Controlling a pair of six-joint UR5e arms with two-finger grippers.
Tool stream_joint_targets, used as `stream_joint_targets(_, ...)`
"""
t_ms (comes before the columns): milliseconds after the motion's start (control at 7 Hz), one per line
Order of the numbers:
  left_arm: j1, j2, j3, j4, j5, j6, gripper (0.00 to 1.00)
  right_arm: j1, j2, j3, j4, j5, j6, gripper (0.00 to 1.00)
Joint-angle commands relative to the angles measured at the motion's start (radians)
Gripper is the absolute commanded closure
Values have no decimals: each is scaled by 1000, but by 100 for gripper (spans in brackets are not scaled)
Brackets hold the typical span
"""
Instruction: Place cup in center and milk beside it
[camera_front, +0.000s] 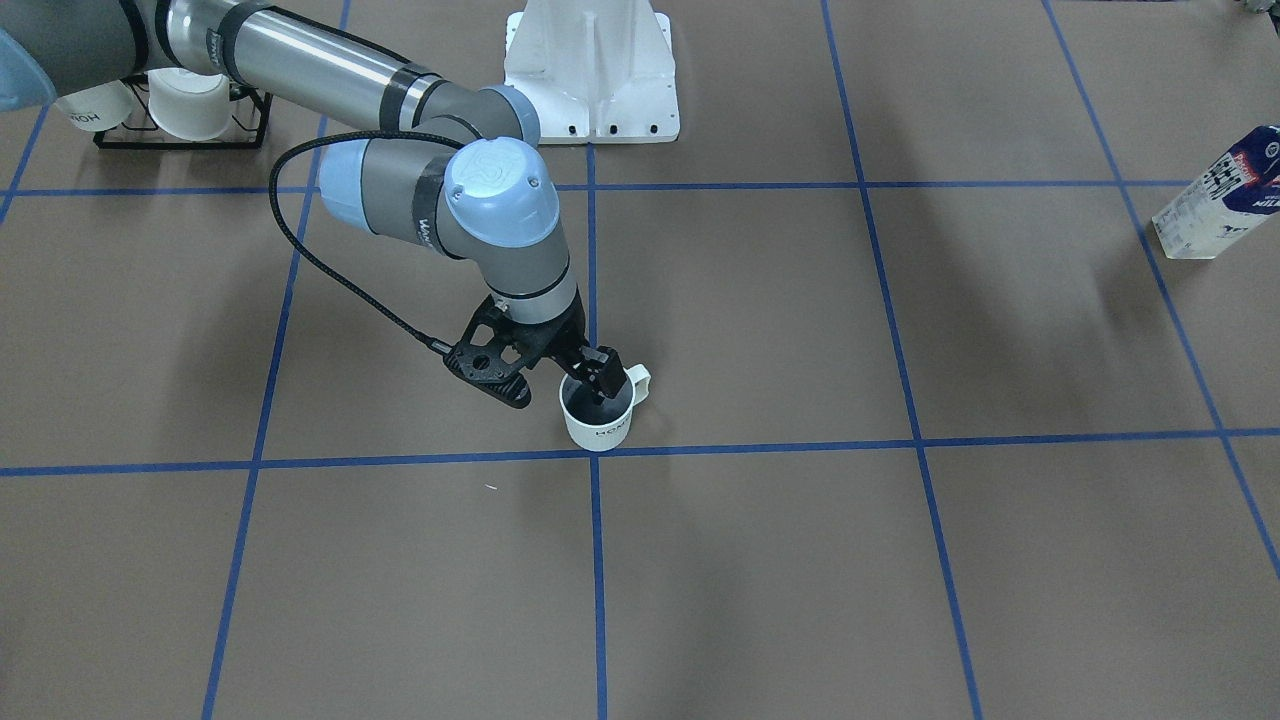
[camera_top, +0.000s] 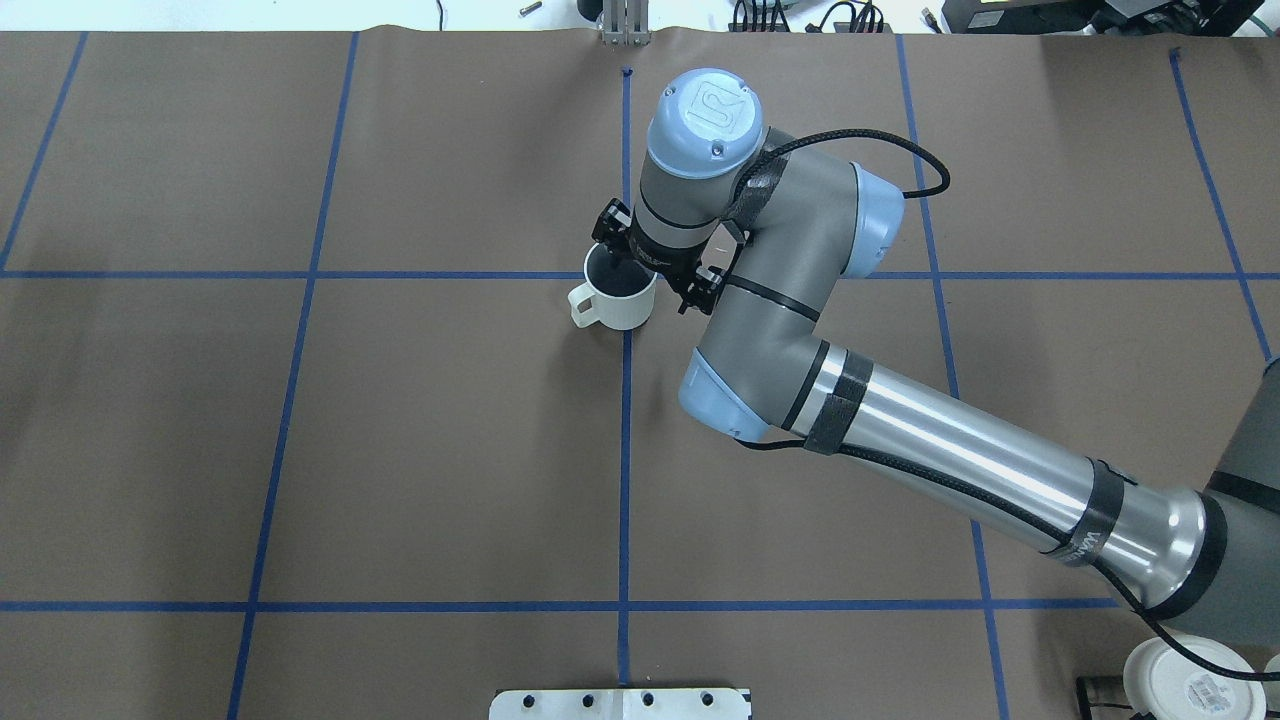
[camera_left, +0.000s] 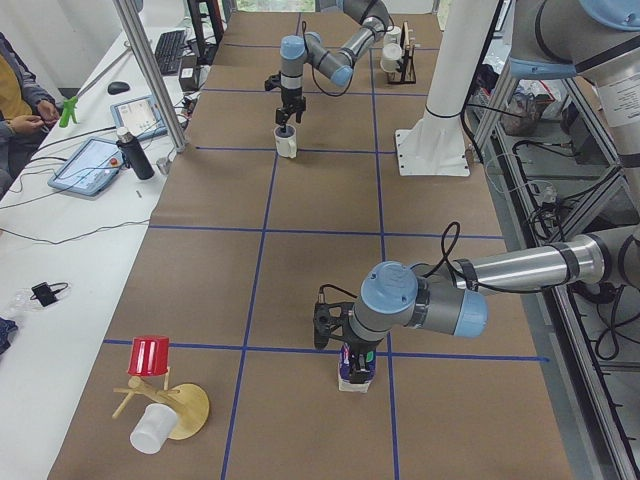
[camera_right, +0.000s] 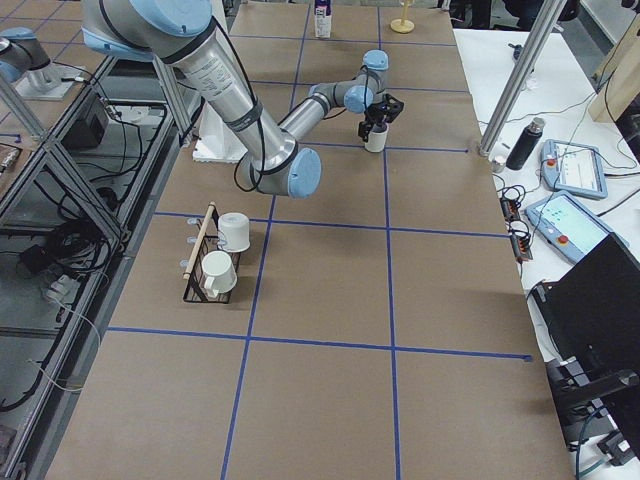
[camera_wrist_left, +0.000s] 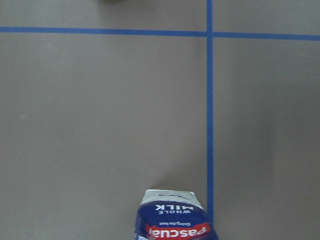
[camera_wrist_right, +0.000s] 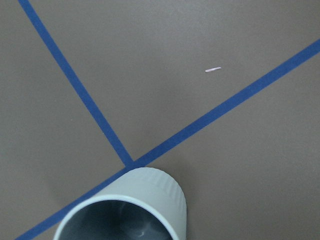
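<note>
The cup (camera_front: 598, 420), a small white mug with a dark inside, stands on the brown table at a crossing of blue tape lines; it also shows in the overhead view (camera_top: 622, 305) and the right wrist view (camera_wrist_right: 150, 192). My right gripper (camera_front: 600, 375) is at its rim next to the handle, one finger inside, still open. The milk (camera_front: 1222, 195), white below and blue on top, stands far off on my left side. In the exterior left view my left gripper (camera_left: 345, 335) is right above the milk (camera_left: 357, 368); I cannot tell whether it is open or shut. The left wrist view shows only the milk's top (camera_wrist_left: 172, 220).
A black wire rack (camera_front: 180, 135) with two white mugs stands behind my right arm. The white robot base (camera_front: 590, 75) is at the back middle. A wooden stand with a red cup (camera_left: 152, 355) is at the table's left end. An operator's desk runs along the far side.
</note>
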Motion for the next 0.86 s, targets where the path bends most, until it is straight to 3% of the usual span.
stream_joint_targets(0, 1, -2, 11, -2, -9, -11, 1, 0, -6, 4, -1, -2, 1, 0)
stream_joint_targets(714, 15, -5, 14, -2, -77, -93, 1, 0, -18, 10, 1, 0, -4, 0)
